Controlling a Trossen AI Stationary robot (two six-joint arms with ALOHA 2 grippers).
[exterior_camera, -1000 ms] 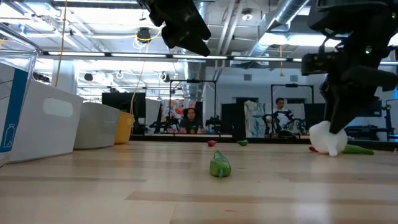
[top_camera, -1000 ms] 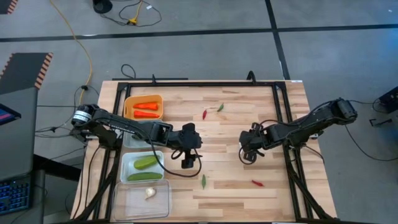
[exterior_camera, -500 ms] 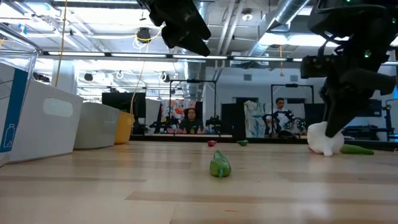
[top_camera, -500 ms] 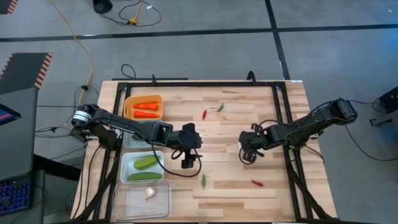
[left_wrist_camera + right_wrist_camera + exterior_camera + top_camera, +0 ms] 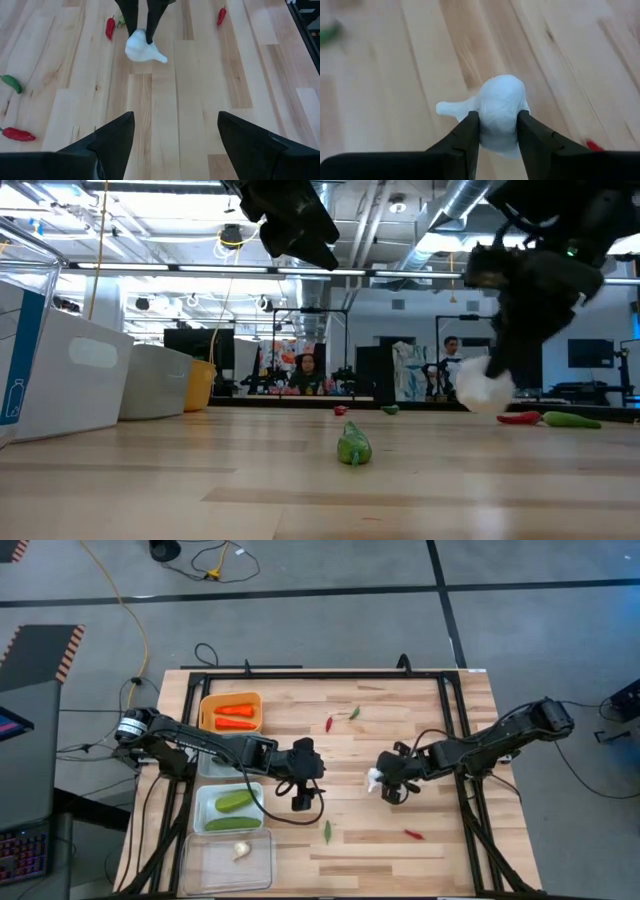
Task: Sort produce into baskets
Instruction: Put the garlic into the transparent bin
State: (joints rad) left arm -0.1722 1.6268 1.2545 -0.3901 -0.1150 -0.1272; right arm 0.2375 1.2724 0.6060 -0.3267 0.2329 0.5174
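Garlic point(image 5: 373, 779) is up off the table point(image 5: 400, 715), pinched between the right gripper's point(image 5: 384, 783) two fingers point(image 5: 470, 132), stem poking out sideways, bulb bulging past the tips. In the low view it hangs clear above the wood, with a red chili point(image 5: 517, 418) and a green chili point(image 5: 572, 419) lying on the boards beyond it. From the garlic, the left gripper point(image 5: 303, 802) sits just toward the baskets, jaws spread wide and holding nothing, hovering over bare table. A green chili point(image 5: 327, 831) lies just past that gripper toward the near edge. Farther from the garlic, along the table's left side: the orange basket point(image 5: 207, 700) with carrots point(image 5: 236, 716), the white basket point(image 5: 258, 788) with cucumbers point(image 5: 233, 802), the clear basket point(image 5: 265, 865) with another garlic bulb point(image 5: 240, 850).
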